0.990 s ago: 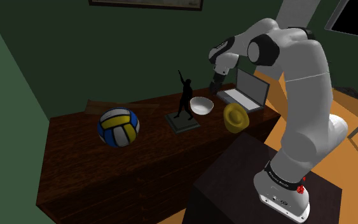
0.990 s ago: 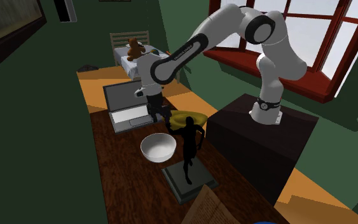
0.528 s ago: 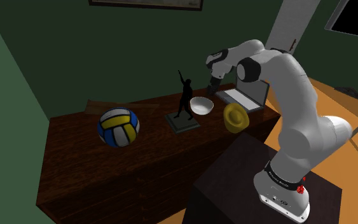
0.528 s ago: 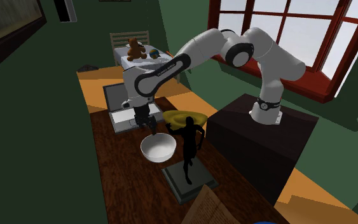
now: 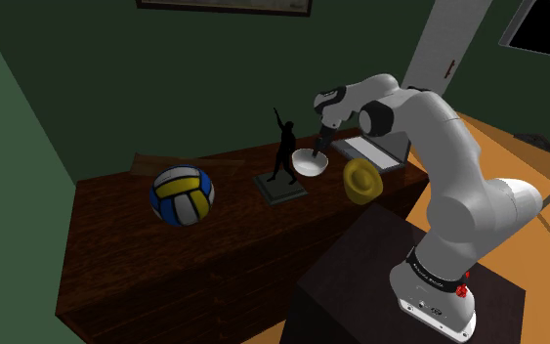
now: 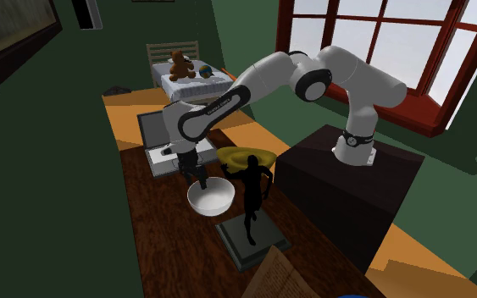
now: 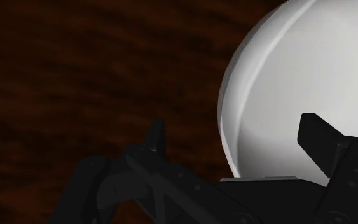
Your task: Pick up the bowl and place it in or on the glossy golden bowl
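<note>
Black gripper (image 7: 238,133) spread open, fingers (image 7: 320,137) straddling the rim of the white bowl (image 7: 298,76) without clasping it, bowl resting on the dark wooden table (image 5: 116,254), in the shoulder view golden bowl (image 5: 361,180) near at 4 o'clock, black figurine (image 5: 283,147) at 9 o'clock, volleyball (image 5: 182,194) well apart at 8 o'clock.

The white bowl (image 6: 210,197) is plain, shading to pale grey along its curve. The golden bowl (image 5: 362,180) is a glossy yellow-gold. The tabletop (image 5: 165,264) is dark reddish-brown with streaky wood grain. The ball (image 5: 182,194) carries panels of blue, yellow and white (a volleyball's pattern). The figurine (image 5: 283,149) is solid black on a grey base. The laptop (image 6: 156,127) is grey. The arm (image 5: 458,166) is white with dark joints, its claw (image 7: 234,130) all black. The walls (image 5: 87,88) are deep green, the window frame (image 6: 423,117) red, the floor (image 5: 527,166) orange and the teddy bear (image 6: 178,63) brown.
</note>
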Controlling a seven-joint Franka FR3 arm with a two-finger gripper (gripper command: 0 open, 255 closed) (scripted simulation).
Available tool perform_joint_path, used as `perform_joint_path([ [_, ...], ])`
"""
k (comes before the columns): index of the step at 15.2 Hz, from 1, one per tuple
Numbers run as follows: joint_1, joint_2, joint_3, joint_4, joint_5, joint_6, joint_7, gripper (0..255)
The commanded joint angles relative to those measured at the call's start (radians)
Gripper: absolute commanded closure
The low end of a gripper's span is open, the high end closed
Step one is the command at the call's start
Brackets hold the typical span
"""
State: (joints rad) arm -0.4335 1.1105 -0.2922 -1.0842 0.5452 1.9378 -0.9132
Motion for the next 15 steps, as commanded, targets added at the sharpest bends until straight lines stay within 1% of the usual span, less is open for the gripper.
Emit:
perform_joint_path([
  [1,0.002,0.011,0.003,-0.001,0.003,0.013,-0.001,0],
  [8,0.002,0.011,0.003,0.0,0.003,0.012,-0.001,0],
  [9,0.002,0.011,0.003,0.0,0.003,0.012,-0.001,255],
  [15,0.002,0.011,0.003,0.0,0.003,0.012,-0.001,255],
])
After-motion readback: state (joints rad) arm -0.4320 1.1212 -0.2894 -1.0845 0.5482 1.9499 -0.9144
